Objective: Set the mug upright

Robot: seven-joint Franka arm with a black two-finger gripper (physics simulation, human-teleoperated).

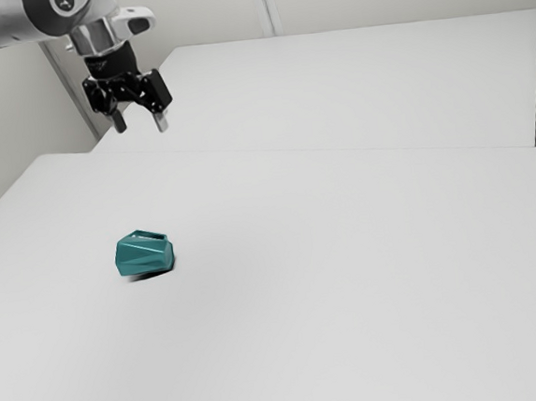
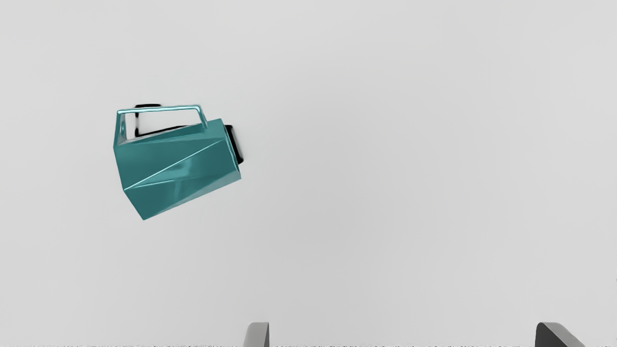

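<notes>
Gray-tipped black gripper (image 2: 403, 335) is hanging spread, clear of toppled, glossy teal faceted mug (image 2: 178, 164), likely stiff, slippery, inviting mid-body grip.

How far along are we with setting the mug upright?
Nothing looks done yet: the teal, faceted mug lies on its side on the white table. Nothing is in hand; the black two-finger gripper hangs open, clear of the mug. Gripping the mug and turning it upright are left.

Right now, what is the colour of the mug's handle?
The handle is teal, best seen in the wrist view.
</notes>
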